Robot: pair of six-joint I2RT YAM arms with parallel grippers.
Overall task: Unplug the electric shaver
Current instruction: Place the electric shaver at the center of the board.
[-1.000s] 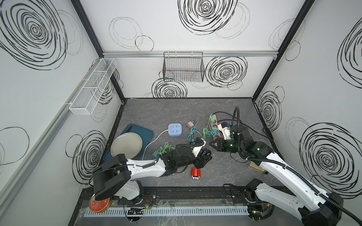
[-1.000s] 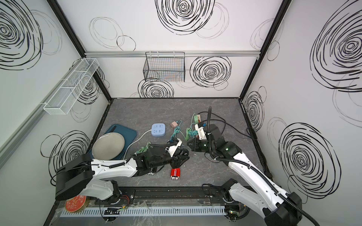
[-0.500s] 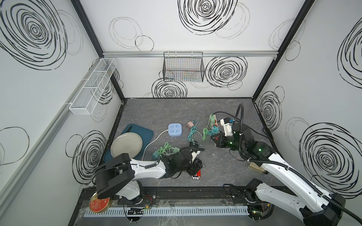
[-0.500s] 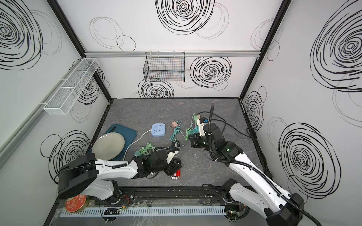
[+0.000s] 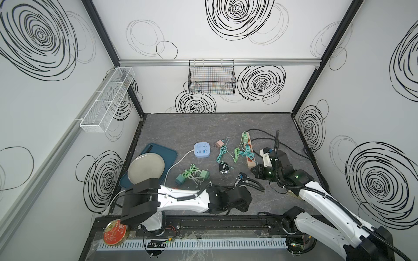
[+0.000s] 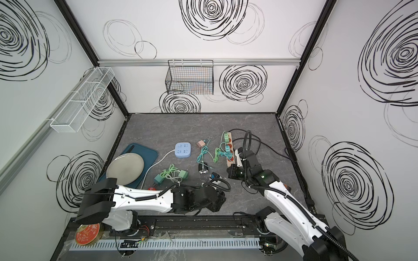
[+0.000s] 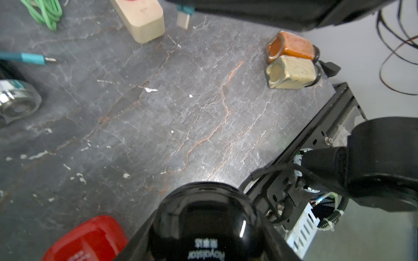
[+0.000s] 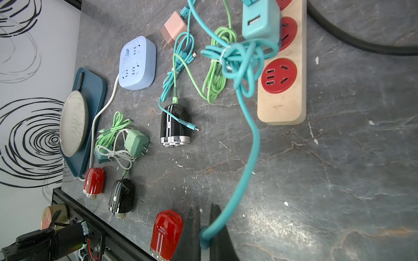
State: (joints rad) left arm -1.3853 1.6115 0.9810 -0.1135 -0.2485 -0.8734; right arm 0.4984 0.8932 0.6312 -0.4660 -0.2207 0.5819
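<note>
In the left wrist view a glossy black electric shaver (image 7: 203, 210) sits between the jaws of my left gripper (image 7: 204, 245), which is shut on it near the table's front edge, beside a red shaver (image 7: 88, 239). No cable shows at the black shaver. My right gripper (image 8: 204, 217) is shut on the end of a teal cable (image 8: 246, 158), which runs to a teal charger (image 8: 260, 20) plugged into the beige power strip (image 8: 282, 108). In both top views the left gripper (image 5: 243, 200) (image 6: 220, 201) is low at the front and the right gripper (image 5: 253, 170) (image 6: 229, 172) is off the strip's near end.
A black shaver with a silver head (image 8: 174, 126) lies mid-table with green and teal cables (image 8: 214, 67). A blue socket block (image 8: 138, 63), a pink charger (image 8: 173, 29), green chargers (image 8: 135, 141), a plate on a blue tray (image 5: 147, 167) and more shavers (image 8: 121, 198) (image 8: 93, 183) lie to the left.
The two grippers were close together a second ago. The left one has moved toward the front edge beside the red shaver. The right one has moved lower and a little to the right.
</note>
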